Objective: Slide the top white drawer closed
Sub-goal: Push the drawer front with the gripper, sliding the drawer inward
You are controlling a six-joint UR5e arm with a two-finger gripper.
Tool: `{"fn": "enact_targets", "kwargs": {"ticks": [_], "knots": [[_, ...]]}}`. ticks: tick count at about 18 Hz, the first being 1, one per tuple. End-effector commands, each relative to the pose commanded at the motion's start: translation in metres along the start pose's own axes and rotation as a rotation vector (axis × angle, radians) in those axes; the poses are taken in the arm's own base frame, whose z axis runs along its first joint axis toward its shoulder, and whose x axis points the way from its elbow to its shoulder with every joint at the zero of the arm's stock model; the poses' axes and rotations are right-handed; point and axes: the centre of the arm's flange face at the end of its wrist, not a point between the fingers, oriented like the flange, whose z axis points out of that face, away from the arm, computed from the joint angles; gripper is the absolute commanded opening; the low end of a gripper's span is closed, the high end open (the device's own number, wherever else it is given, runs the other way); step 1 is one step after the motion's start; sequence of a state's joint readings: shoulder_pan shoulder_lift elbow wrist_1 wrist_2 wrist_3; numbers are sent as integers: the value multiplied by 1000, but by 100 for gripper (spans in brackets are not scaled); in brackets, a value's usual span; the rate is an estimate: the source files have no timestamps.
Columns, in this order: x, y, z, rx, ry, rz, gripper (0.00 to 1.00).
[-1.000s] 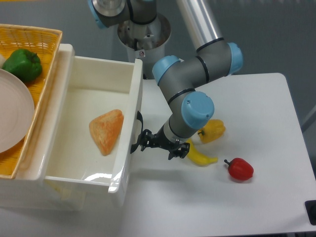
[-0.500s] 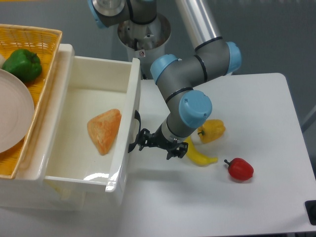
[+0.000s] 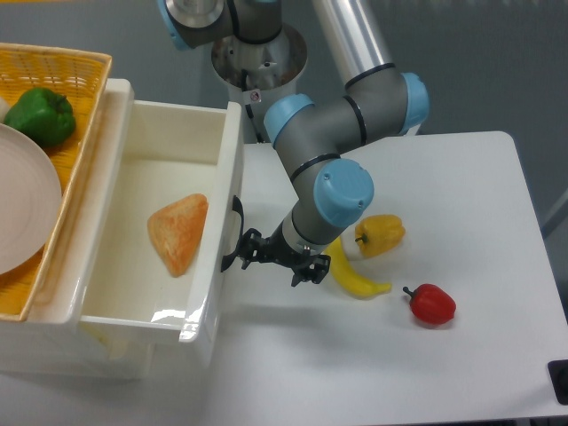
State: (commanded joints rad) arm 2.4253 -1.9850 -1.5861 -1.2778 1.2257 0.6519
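Note:
The top white drawer (image 3: pixel 229 169) stands partly pulled out at the left, its front panel facing right. A black curved handle (image 3: pixel 236 211) sits on that panel. An orange wedge-shaped piece (image 3: pixel 177 232) lies inside the drawer. My gripper (image 3: pixel 246 255) points mostly down, and its black fingers are spread apart, fully open. The left tip presses against the front panel at the lower end of the handle, with nothing held between the fingers.
A yellow wicker basket (image 3: pixel 67 67) at the far left holds a green pepper (image 3: pixel 40 115) and a pale plate (image 3: pixel 22 204). On the white table (image 3: pixel 444 177), right of my arm, lie a yellow pepper (image 3: pixel 380 234), a banana (image 3: pixel 355 277) and a red pepper (image 3: pixel 432 303).
My gripper has pushed left against the drawer front. The drawer has slid left into the cabinet, carrying the orange piece with it.

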Motion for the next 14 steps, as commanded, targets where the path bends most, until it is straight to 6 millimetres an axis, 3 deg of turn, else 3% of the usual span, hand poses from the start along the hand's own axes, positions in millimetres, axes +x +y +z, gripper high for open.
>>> {"fn": "enact_targets", "kwargs": {"ticks": [14], "knots": [[43,-11,6,-11,-6,68,100]]}}
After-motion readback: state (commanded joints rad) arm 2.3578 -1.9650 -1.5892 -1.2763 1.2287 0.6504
